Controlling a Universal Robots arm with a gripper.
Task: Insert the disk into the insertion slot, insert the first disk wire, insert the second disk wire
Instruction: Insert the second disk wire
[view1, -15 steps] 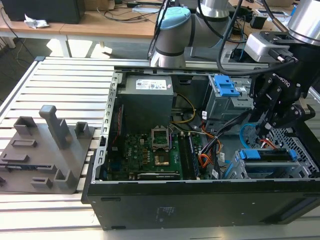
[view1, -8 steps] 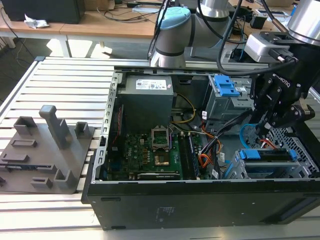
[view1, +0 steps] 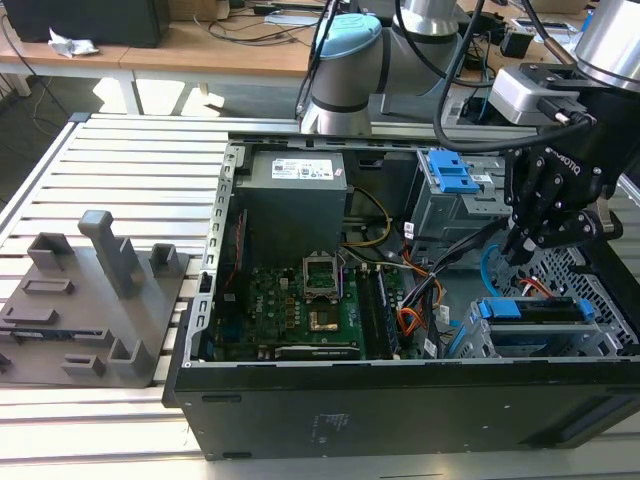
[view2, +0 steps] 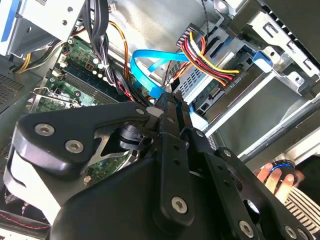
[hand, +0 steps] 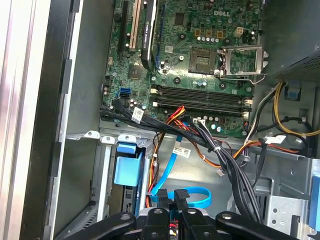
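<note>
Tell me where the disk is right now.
The disk sits in the insertion slot at the exterior view's lower right, inside the computer case, just below the gripper and right of the motherboard.

Reaching in from the exterior view's right, arm (view1: 420, 45) bent over at the wrist, black gripper (view1: 527, 243) pointing down. Fingers (view2: 172, 112) pressed together, tips nearly touching in both wrist views, closed around a thin blue wire (view2: 147, 75) end, as far as can be told. Gripper (hand: 175, 200) tips side by side, parallel.
</note>
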